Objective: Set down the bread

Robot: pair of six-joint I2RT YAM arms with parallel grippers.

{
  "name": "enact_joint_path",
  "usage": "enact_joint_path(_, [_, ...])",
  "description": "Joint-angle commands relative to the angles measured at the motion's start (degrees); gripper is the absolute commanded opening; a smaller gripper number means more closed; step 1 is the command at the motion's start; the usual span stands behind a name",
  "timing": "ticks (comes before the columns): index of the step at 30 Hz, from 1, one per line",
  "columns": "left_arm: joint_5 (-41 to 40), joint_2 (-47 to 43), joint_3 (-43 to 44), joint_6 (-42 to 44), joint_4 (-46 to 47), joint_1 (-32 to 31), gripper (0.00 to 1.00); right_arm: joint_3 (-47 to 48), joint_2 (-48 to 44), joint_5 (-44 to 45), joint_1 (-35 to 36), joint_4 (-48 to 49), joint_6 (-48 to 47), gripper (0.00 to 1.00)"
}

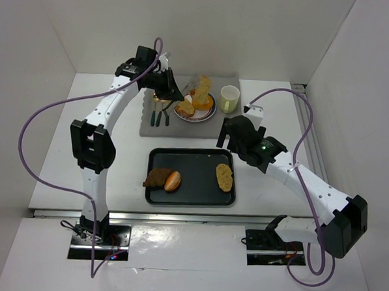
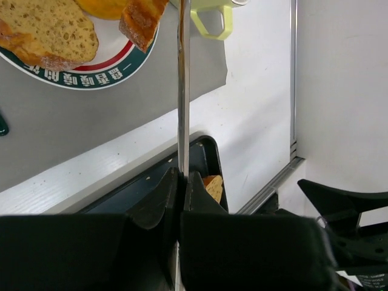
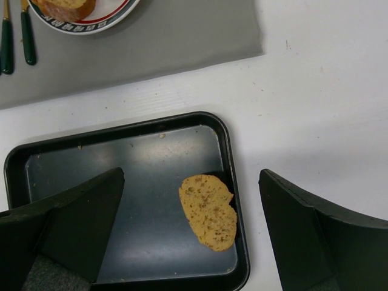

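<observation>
Clamping a thin metal strip (image 2: 180,91) edge-on, the left gripper (image 2: 182,177) is keeping its fingers pressed fully together on it, and the strip is running straight out ahead of the fingertips toward the plate (image 2: 91,80)

A crusty bread piece (image 2: 140,18) is sitting at the strip's far end, over the plate rim, just beside a flat slice (image 2: 48,30) lying on the plate. Whether the piece is being carried by the strip or resting on the plate, cannot tell from this angle

The right gripper (image 3: 191,177) is hanging with fingers spread wide, gripping nothing. A bread slice (image 3: 209,211) is lying in the tray (image 3: 121,131) directly below the gap between them

Progress, as judged: partly done. One slice is plated and the crusty piece is at the plate. Waiting in the tray are the bread slice, a roll (image 1: 172,181) and a dark loaf (image 1: 156,177)
</observation>
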Motion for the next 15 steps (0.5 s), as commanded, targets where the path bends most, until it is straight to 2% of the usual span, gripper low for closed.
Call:
enact_joint_path(1, [5.0,0.5,1.2,-3.3,6.1,2.0,0.00,3.2,0.9,1.9,-0.4,1.1,-1.5,0.99])
enact_joint_path(9, [6.6,2.9,-5.2,-4.4,9.3,4.2,0.00,3.7,2.6,1.9,-0.4,1.7,-2.0,0.99])
enact_joint_path(15, [7.7,5.6,-5.7,-4.9,9.9,5.5,0.00,3.7,3.2,1.9,-0.4,1.7,-2.0,0.99])
